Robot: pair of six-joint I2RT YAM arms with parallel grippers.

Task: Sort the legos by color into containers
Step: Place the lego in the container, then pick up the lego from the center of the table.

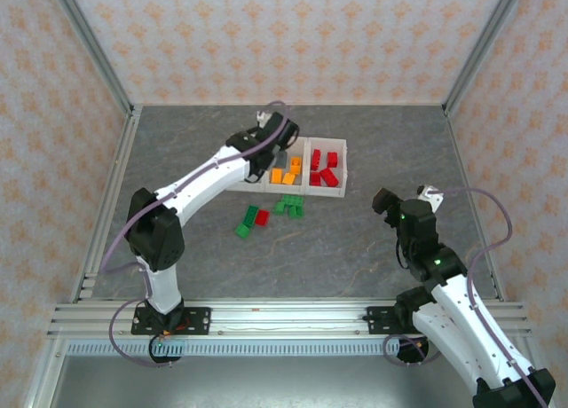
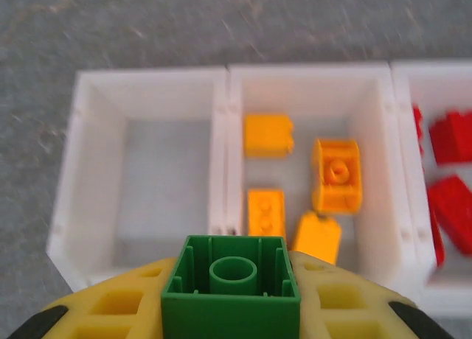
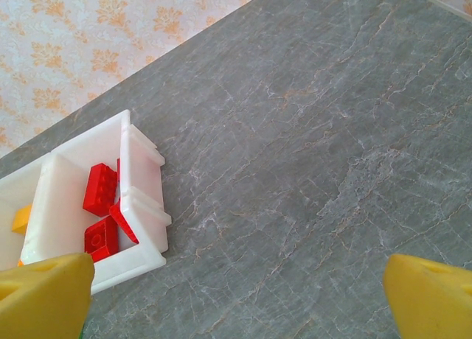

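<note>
My left gripper (image 2: pixel 231 303) is shut on a green lego (image 2: pixel 231 287), held hollow side up between yellow fingers (image 2: pixel 110 309). It hangs over the near edge of the containers (image 2: pixel 220 169), above the wall between the empty left bin and the middle bin with several orange legos (image 2: pixel 337 174). The right bin holds red legos (image 2: pixel 451 136). From above, the left gripper (image 1: pixel 264 160) covers the left bin. More green legos (image 1: pixel 288 206) and a red lego (image 1: pixel 263 216) lie loose on the table in front of the containers (image 1: pixel 343 184). My right gripper (image 1: pixel 383 200) stands open and holds nothing.
In the right wrist view the right gripper (image 3: pixel 236 302) hovers over bare grey table, to the right of the bin (image 3: pixel 144 206) with red legos (image 3: pixel 99 188). Patterned walls and metal frame posts (image 1: pixel 98 53) close in the table.
</note>
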